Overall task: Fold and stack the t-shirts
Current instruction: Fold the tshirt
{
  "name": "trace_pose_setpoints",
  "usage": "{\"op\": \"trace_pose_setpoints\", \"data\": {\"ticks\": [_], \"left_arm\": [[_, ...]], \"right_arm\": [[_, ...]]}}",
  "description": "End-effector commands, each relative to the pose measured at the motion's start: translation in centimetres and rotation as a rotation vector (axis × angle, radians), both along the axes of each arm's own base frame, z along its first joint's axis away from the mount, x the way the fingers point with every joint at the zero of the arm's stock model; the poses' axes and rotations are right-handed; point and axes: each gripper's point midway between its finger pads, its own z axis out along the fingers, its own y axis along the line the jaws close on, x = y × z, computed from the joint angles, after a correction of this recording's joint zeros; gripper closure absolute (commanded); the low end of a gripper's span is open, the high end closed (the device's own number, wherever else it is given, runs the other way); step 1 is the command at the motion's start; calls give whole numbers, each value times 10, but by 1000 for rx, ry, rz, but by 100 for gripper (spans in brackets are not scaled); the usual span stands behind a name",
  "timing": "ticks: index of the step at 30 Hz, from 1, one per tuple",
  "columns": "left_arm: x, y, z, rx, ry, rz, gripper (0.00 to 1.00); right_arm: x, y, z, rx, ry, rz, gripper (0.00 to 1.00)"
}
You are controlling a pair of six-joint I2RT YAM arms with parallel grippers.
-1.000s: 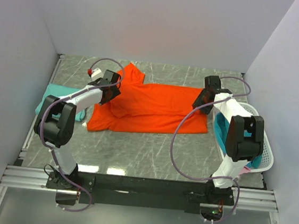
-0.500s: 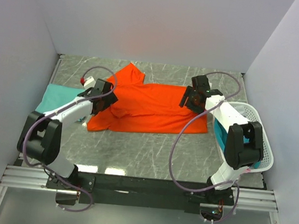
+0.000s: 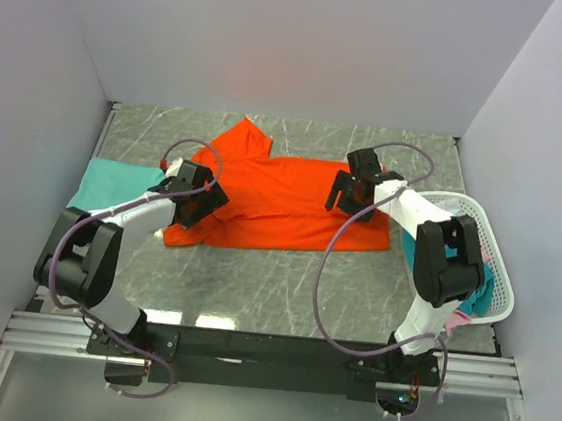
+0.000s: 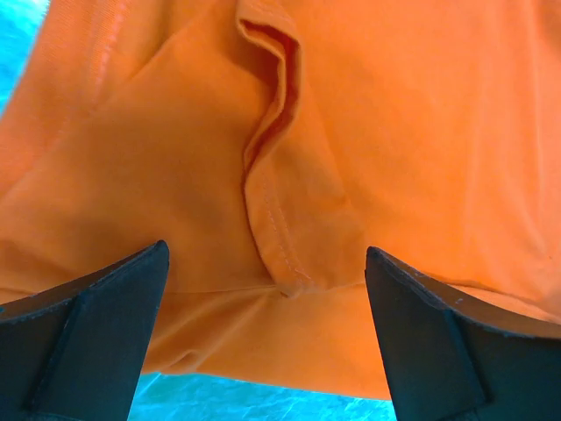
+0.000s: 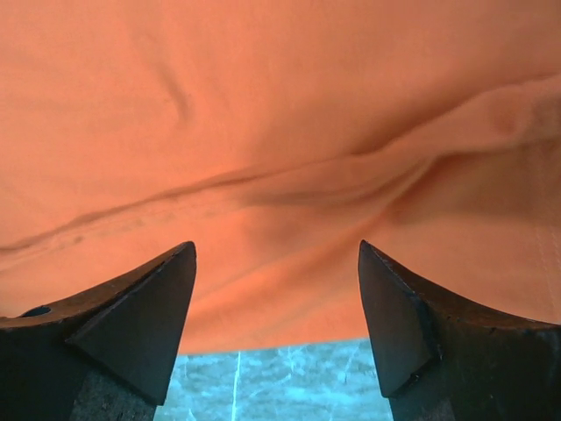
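Observation:
The orange-red t-shirt [image 3: 282,199] lies partly folded across the middle of the marble table, one sleeve [image 3: 250,137] pointing to the back. My left gripper [image 3: 197,205] is open over the shirt's left part, above a hemmed fold [image 4: 272,175]. My right gripper [image 3: 346,199] is open over the shirt's right part, near its front edge [image 5: 289,338]. Neither holds cloth. A teal t-shirt [image 3: 108,184] lies flat at the far left. More teal and pink cloth sits in the white basket [image 3: 488,293] at the right.
The grey marble tabletop [image 3: 274,280] runs in front of the shirt. White walls close in the left, back and right. The black rail with both arm bases [image 3: 266,350] is at the near edge. Cables loop over each arm.
Both grippers have moved inward and toward the front over the orange shirt. The shirt's left part lies as it did before; its right part is unchanged.

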Motion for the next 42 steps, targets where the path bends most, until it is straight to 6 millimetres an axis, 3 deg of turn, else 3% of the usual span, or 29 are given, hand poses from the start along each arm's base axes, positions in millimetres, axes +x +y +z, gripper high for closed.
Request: {"op": "trace_pose_setpoints", "data": {"ticks": [1, 5, 8, 15, 19, 23, 28, 29, 34, 42], "left_arm": [[19, -15, 16, -54, -60, -36, 1], [22, -15, 17, -49, -57, -38, 1], [23, -17, 19, -44, -57, -52, 1], [28, -20, 15, -35, -39, -74, 1], [21, -26, 6, -50, 7, -101, 1], [13, -33, 8, -68, -9, -115, 1], [3, -42, 2, -64, 3, -127, 5], [2, -43, -2, -62, 14, -131, 9], [4, -51, -9, -66, 31, -142, 27], [16, -48, -1, -15, 7, -117, 68]], "right_arm": [[27, -2, 1, 17, -39, -20, 19], [43, -10, -5, 27, -36, -73, 19], [60, -8, 9, 49, -77, -76, 19], [77, -24, 26, 54, -117, -142, 20], [63, -32, 34, 48, -130, -165, 20], [35, -40, 28, 31, -105, -171, 20], [3, -57, 38, -20, -124, -195, 20], [-6, -61, 34, -33, -112, -200, 20], [-25, -65, 56, -14, -165, -209, 20], [-44, -72, 59, -31, -160, -202, 20]]}}
